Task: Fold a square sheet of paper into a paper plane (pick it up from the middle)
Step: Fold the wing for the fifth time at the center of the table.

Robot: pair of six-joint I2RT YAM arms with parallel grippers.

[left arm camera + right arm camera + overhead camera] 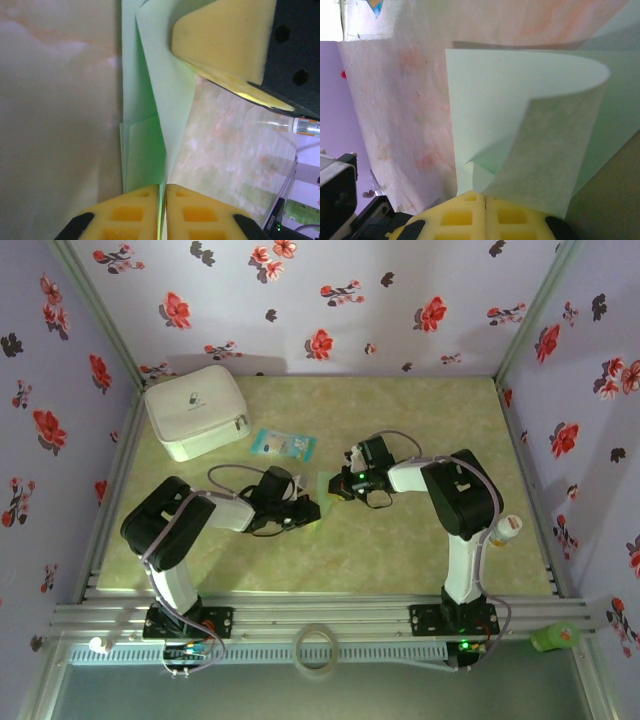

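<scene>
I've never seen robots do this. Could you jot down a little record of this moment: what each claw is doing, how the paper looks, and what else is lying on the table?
left gripper: shut, pinching an edge of the paper
right gripper: shut on the same sheet, facing the left one
square sheet of paper: pale green, partly folded, one flap curling over
white pouch: back left of the table, untouched
blue-and-white packet: lying just right of the pouch

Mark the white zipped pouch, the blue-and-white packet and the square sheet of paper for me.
white zipped pouch [195,405], top view, middle of its top.
blue-and-white packet [283,445], top view, its centre.
square sheet of paper [490,90], right wrist view, flat face beside the curl.
</scene>
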